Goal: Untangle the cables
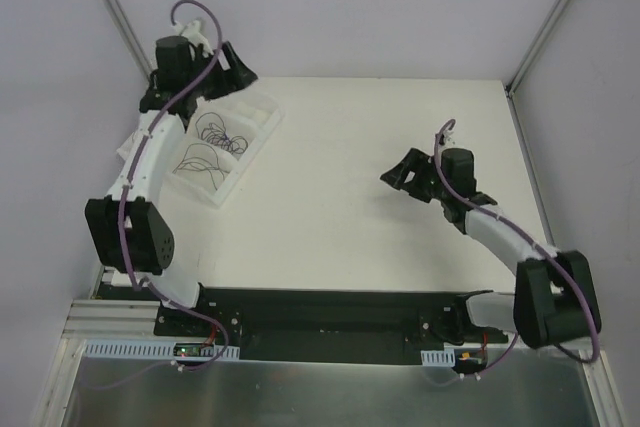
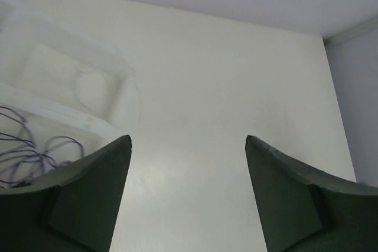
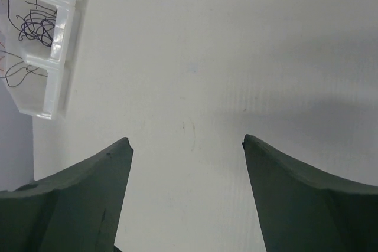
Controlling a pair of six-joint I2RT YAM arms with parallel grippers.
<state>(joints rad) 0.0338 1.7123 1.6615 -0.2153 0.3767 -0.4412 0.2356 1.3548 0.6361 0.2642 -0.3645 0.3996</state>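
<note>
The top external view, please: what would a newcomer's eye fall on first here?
The thin dark cables curled in a white divided tray at the far left of the table. Next, the two grippers, both open and empty: the left gripper by the tray, the right gripper over bare table.

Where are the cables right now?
In the top view, the cables lie in a white divided tray at the table's far left, beside the left arm.

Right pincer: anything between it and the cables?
Nothing loose on the table between them. The right pincer hangs open over it; the cables lie inside the white tray, so only its wall intervenes.
</note>
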